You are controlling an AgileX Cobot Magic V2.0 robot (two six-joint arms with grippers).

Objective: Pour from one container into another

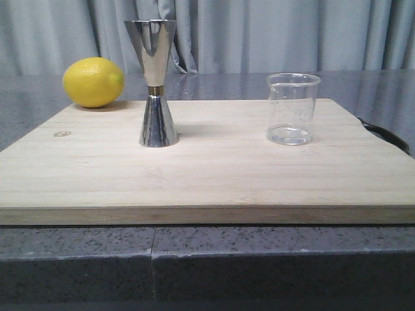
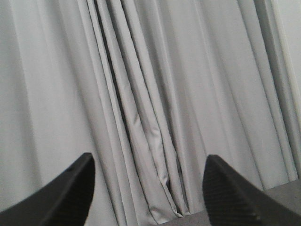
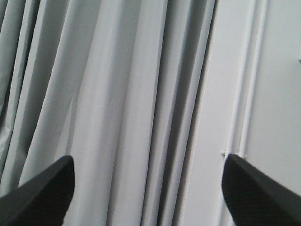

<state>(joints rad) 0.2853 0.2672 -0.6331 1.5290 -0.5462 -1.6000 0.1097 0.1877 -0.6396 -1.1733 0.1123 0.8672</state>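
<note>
The front view is filled by a pale wooden board (image 1: 214, 175) that is laid flat on a dark speckled counter (image 1: 207, 259); a grey curtain (image 1: 259, 32) is hung behind it; a tall shiny steel jigger (image 1: 155, 84) is stood upright on the left part of the board, towards the far edge, and a thin gold band is seen at its narrow middle; a small clear glass beaker (image 1: 293, 108) is stood upright on the right part of the board, well apart from the jigger, and faint marks are seen on its side; what is inside the beaker cannot be told, though its bottom looks clear; a yellow lemon (image 1: 93, 81) is laid at the far left corner of the board, to the left of the jigger and a little behind it; a dark curved thing is seen at the right edge of the board, but it cannot be made out; no arm is seen in this view; in the left wrist view, the left gripper (image 2: 150, 188) is held with its two dark fingers (image 2: 75, 193) spread wide, and nothing is held between them, only curtain folds are seen past them; in the right wrist view, the right gripper (image 3: 148, 193) is also spread wide with nothing between its fingers (image 3: 47, 193), and curtain and a pale wall (image 3: 273, 94) are seen behind.
</note>
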